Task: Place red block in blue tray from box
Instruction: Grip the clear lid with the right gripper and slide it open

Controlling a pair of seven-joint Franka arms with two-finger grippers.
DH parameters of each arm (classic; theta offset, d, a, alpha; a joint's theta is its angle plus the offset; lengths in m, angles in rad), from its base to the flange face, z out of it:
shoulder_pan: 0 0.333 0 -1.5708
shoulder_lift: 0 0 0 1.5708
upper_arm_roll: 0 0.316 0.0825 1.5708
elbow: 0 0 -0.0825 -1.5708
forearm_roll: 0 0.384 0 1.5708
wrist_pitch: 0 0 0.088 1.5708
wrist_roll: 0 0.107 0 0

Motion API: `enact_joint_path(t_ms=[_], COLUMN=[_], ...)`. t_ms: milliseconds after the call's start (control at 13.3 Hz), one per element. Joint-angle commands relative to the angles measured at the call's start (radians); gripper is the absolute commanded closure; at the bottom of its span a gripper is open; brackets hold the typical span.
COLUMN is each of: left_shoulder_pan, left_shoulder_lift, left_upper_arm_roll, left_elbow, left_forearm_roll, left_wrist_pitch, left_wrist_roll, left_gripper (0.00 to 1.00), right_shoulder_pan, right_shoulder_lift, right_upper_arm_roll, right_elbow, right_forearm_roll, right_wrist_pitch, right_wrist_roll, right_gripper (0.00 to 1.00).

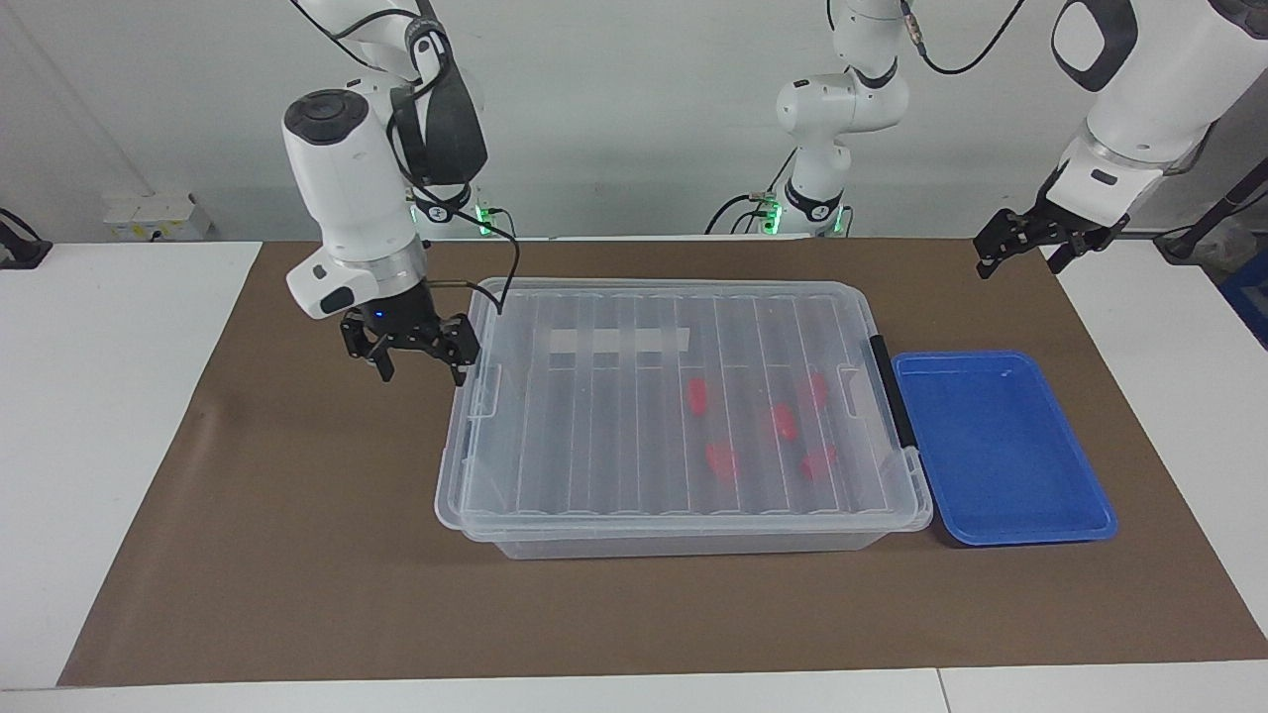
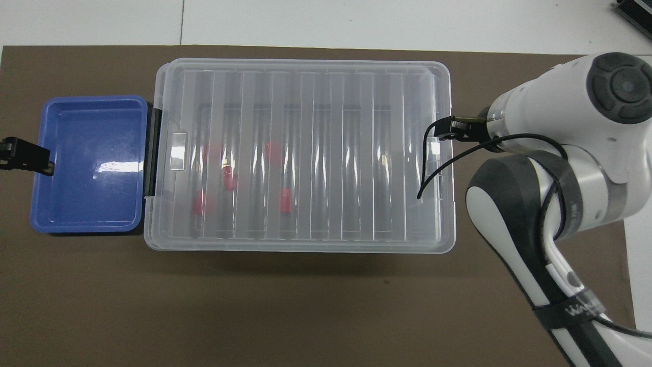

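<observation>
The box (image 1: 594,436) is a clear bin with its ribbed lid shut (image 2: 305,153). Several red blocks lie inside it, seen through the lid, such as one red block (image 1: 698,394) (image 2: 285,200); they sit in the half toward the left arm's end. The blue tray (image 1: 1001,540) (image 2: 91,214) stands empty right beside the box's black handle (image 1: 892,391). My right gripper (image 1: 421,368) (image 2: 458,127) hangs open and raised, close to the box's rim at the right arm's end, holding nothing. My left gripper (image 1: 1020,259) (image 2: 25,155) waits open, raised over the tray's outer edge.
A brown mat (image 1: 297,555) covers the table under the box and the tray, with white tabletop (image 1: 99,396) at both ends. A black cable (image 2: 433,163) from the right wrist droops over the lid's end. A white strip of reflected light lies on the lid.
</observation>
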Motion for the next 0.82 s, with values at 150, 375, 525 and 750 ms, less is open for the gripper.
enact_joint_path(t_ms=[150,375,525,750], left_shoulder_pan=[0.0,0.0,0.0,0.0], left_shoulder_lift=[-0.032,-0.032,-0.032,-0.032], left_upper_arm_roll=[0.001,0.001,0.001,0.001], left_elbow=[-0.039,-0.039,-0.039,-0.039], left_forearm_roll=[0.021,0.021,0.021,0.021], left_wrist_pitch=[0.017,0.017,0.017,0.017], left_wrist_roll=[0.012,0.012,0.012,0.012], left_gripper=[0.0,0.0,0.0,0.0], right_shoulder_pan=[0.01,0.01,0.008,-0.005], right_shoulder_lift=[-0.056,-0.072,-0.079,-0.08], right_upper_arm_roll=[0.002,0.002,0.002,0.002], right_elbow=[-0.114,-0.151,-0.162,-0.163], right_forearm_roll=[-0.09,-0.09,-0.09,-0.09], right_wrist_pitch=[0.019,0.018,0.016,0.001], right_wrist_roll=[0.025,-0.033,-0.076,-0.169], right_gripper=[0.0,0.0,0.0,0.0])
